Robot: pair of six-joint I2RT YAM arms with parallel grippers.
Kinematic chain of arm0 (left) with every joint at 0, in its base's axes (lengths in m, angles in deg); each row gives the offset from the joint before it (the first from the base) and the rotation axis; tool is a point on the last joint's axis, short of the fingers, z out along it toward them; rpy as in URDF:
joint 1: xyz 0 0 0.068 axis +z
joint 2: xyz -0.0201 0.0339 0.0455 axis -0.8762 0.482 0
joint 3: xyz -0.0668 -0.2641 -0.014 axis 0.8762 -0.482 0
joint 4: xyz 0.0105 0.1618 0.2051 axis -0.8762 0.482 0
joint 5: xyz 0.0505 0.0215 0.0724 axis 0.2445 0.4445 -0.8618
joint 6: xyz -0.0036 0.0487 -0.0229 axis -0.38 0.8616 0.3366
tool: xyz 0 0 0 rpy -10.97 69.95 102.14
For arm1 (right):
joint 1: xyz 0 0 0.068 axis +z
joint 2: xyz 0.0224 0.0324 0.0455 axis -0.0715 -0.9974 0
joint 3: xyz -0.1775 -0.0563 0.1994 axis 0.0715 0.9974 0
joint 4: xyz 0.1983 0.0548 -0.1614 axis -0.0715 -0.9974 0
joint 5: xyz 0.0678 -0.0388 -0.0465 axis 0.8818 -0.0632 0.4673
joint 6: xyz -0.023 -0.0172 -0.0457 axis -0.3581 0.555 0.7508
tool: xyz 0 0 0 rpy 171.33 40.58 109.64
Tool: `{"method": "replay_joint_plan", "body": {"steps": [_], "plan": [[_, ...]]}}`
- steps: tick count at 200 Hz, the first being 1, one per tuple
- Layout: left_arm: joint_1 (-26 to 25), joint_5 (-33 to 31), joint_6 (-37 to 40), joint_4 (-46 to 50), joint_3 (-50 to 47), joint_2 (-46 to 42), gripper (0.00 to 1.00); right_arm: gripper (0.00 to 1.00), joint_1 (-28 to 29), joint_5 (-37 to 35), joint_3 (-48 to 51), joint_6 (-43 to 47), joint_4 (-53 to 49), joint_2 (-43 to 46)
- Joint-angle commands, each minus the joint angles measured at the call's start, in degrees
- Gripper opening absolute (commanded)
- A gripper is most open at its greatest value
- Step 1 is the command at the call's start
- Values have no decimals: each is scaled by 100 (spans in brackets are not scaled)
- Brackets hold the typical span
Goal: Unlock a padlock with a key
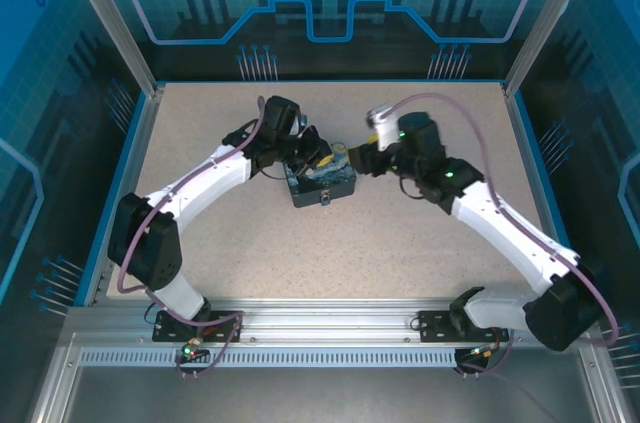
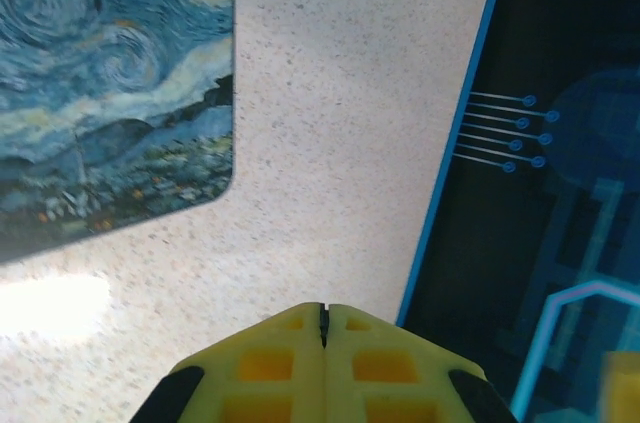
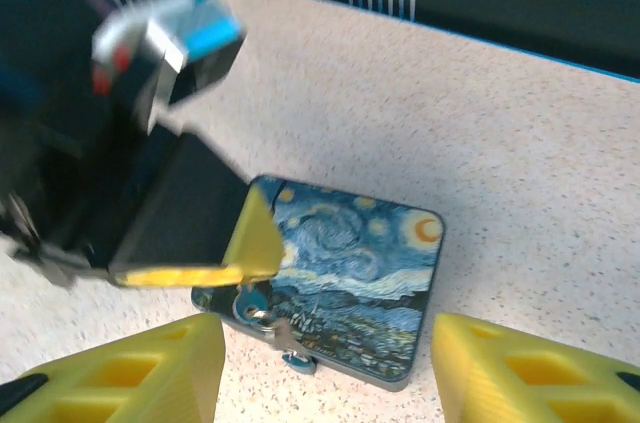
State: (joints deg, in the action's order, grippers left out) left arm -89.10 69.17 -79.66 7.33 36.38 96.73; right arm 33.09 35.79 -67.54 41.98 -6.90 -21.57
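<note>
The painted tin lies mid-table. On its near side hangs the teal padlock. Its silvery shackle runs through the tin's grey hasp. My left gripper is shut, and its yellow fingers are well clear of the padlock. A thin dark sliver that looks like the key sits between the closed pads of the left gripper; the rest of the key is hidden. My right gripper is open just right of the tin, its fingers spread in the air, pointing toward the left gripper.
The speckled tabletop has a blue rim and dark walls behind it. Metal frame posts stand at the back corners. The two arms meet over the tin from left and right.
</note>
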Motion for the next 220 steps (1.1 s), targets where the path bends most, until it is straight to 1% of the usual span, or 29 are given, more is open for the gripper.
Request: {"method": "replay_joint_plan", "body": {"steps": [1,11,29,49,61,73,91,138,176,220], "plan": [[-27,-158,796,-1416,-507,-338,0,58,-455,1461,272,-1520,34,196],[-25,-243,1005,-1847,-730,-466,0,59,-634,1842,446,-2158,347,175],[-29,-424,1302,-2631,-1132,-697,0,59,-797,2406,852,-3257,1270,49],[-25,-553,1467,-3694,-1604,-860,0,58,-794,2683,1231,-4432,2557,-196],[-27,-587,1477,-4367,-1877,-889,0,56,-761,2745,1501,-4908,3229,-370],[-29,-604,1450,-4941,-2088,-879,0,55,-693,2705,1519,-5087,3554,-515],[-44,-677,1416,-5481,-2286,-821,0,51,-632,2636,1497,-5260,3890,-658],[-118,-1081,1244,-6567,-2684,-757,0,44,-592,2372,1475,-5799,4688,-963],[-164,-1220,1068,-6863,-2754,-745,0,39,-485,2297,1310,-6309,5500,-1453],[-182,-1260,1027,-6810,-2748,-789,0,35,-330,2329,1030,-6379,5711,-1702]]}}
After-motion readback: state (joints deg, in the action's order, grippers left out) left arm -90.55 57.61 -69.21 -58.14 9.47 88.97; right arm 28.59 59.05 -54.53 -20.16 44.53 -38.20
